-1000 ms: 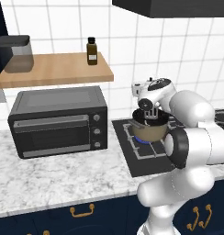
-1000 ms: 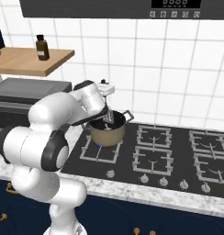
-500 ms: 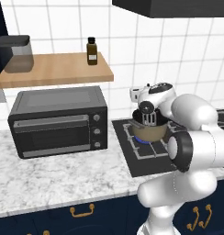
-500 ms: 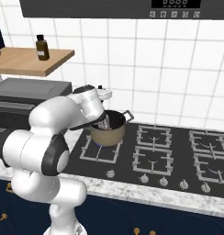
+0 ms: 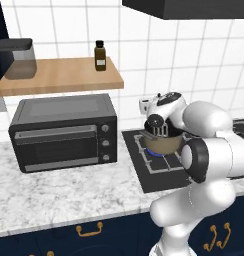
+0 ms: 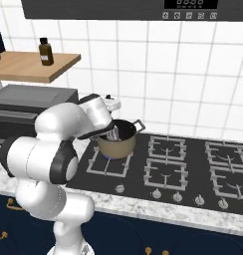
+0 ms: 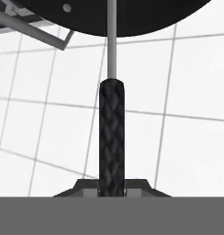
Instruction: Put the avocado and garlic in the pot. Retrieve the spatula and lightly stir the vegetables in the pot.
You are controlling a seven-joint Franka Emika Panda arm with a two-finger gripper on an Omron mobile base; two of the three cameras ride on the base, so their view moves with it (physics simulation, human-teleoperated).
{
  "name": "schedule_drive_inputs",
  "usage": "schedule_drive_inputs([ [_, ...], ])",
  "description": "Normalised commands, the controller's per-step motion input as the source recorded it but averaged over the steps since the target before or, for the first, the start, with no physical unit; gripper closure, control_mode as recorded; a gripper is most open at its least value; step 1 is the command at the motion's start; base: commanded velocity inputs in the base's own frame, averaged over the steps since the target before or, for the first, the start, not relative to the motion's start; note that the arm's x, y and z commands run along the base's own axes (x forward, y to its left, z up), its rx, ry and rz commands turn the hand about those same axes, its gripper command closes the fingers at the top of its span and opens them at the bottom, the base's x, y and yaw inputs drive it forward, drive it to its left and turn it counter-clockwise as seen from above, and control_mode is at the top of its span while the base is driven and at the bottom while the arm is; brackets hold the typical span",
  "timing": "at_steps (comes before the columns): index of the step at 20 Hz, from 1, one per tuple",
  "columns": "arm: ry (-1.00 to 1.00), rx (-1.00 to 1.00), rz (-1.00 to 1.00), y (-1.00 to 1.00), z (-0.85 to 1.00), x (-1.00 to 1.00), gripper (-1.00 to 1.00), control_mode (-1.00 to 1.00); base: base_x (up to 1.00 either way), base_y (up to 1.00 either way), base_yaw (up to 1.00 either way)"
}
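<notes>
One tool, the spatula point(image 7: 111, 137), is seen clamped between the jaws of the gripper point(image 7: 112, 190), its dark textured handle running straight ahead of the fingertips into a thin grey shaft. The gripper point(image 6: 112, 133) is poised at the mouth of the pot point(image 6: 116, 144), which sits directly below and ahead of it on the near-left burner of the stovetop point(image 6: 193, 174). The pot point(image 5: 161, 145) is partly hidden by the hand; its contents cannot be made out.
</notes>
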Motion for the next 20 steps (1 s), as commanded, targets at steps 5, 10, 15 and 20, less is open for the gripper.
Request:
schedule_drive_inputs([
  [5,-0.25,-0.06,0.00,0.00,-0.33,0.21,1.00,-1.00,0.00,0.00,0.00],
  [10,-0.17,-0.05,0.01,0.00,-0.56,-0.05,1.00,-1.00,0.00,0.00,0.00],
  [15,0.13,0.11,0.00,0.00,-0.18,-0.34,1.00,-1.00,0.00,0.00,0.00],
  [20,0.33,0.39,0.00,0.01,0.20,-0.06,1.00,-1.00,0.00,0.00,0.00],
])
